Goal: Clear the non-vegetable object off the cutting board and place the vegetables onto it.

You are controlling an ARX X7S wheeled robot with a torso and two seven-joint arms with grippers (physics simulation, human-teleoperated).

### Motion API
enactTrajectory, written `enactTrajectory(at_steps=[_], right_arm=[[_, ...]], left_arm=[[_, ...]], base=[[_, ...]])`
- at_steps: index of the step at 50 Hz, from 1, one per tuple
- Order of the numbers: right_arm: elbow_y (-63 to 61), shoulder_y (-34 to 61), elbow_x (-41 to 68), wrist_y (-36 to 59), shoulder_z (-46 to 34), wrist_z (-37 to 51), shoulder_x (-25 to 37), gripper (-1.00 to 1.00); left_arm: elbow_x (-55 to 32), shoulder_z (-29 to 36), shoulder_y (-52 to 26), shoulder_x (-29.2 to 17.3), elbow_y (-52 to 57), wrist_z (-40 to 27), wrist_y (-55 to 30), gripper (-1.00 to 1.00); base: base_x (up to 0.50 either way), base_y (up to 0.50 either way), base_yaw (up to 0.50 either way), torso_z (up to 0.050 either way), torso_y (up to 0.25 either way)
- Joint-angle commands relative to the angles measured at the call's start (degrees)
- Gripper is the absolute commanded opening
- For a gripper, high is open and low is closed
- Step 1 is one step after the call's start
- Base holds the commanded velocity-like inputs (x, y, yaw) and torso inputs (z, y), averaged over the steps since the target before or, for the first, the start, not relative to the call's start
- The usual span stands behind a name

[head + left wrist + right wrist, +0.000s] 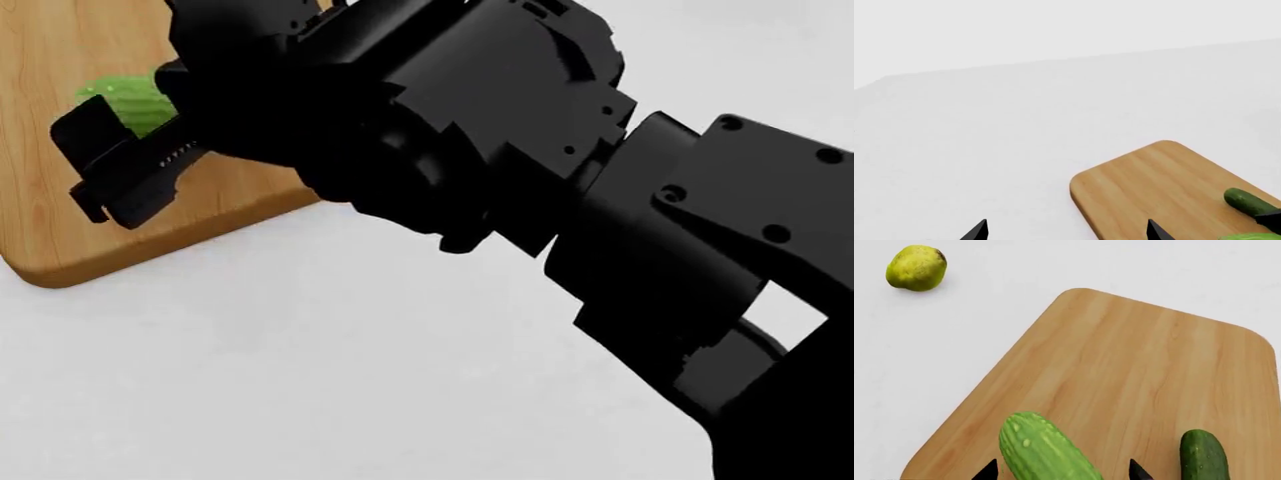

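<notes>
- The right gripper is reaching over the cutting board, and its two black fingertips are showing on either side of the plump light-green cucumber.
- That cucumber is lying on the board between the fingertips, its rounded end pointing away from the gripper. Whether the fingers are pressing on it or only straddling it, I cannot tell.
- The slimmer dark-green cucumber is lying on the board too, just beside the right gripper's outer fingertip and apart from the plump one.
- The yellow-green pear is sitting on the white counter, off the board and well beyond the gripper, past the board's far corner.
- In the head view, the right arm is filling most of the picture, and the gripper's black finger is covering part of the plump cucumber.
- The left gripper is hanging released, its fingertips set wide apart with nothing between them. It is hovering over the counter near a rounded corner of the board, with the dark cucumber's end ahead and off to one side.
</notes>
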Motion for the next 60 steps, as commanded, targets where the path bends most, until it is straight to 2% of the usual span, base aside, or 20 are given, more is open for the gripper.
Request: enactTrajectory(at_steps=[1, 10, 27, 36, 50, 60], right_arm=[[-0.89, 0.44, -2.24, 0.40, 1.72, -1.70, -0.71, 1.00], [-8.90, 2.09, -0.45, 2.05, 2.90, 1.58, 2.60, 1.00], [-29.73, 8.30, 5.64, 4.93, 9.33, 14.06, 19.94, 1.00], [-41.30, 12.78, 13.75, 6.78, 14.14, 23.68, 30.51, 1.00], [-51.26, 21.07, 24.60, 11.39, 17.93, 35.98, 40.17, 1.00], [-61.97, 27.58, 38.96, 12.02, 22.24, 49.03, 49.15, 1.00]], left_arm=[[0.39, -1.12, -0.18, 0.70, -0.23, 1.48, 0.41, 1.00], [-0.35, -0.68, -1.64, 0.36, -0.44, 0.94, 0.05, 1.00], [-1.04, 1.18, -3.99, 1.32, -0.84, 0.25, -0.37, 1.00], [-1.04, 2.35, -4.81, 2.25, -0.89, 0.24, -0.50, 1.00], [-0.92, 3.10, -5.78, 2.74, -1.09, -0.23, -0.36, 1.00], [-3.06, 4.46, -10.00, 3.00, -1.34, -1.79, -1.55, 1.00]], base=[[0.00, 0.00, 0.00, 0.000, 0.000], [0.00, 0.00, 0.00, 0.000, 0.000], [0.00, 0.00, 0.00, 0.000, 0.000], [0.00, 0.00, 0.00, 0.000, 0.000], [0.00, 0.00, 0.00, 0.000, 0.000], [0.00, 0.00, 0.00, 0.000, 0.000]])
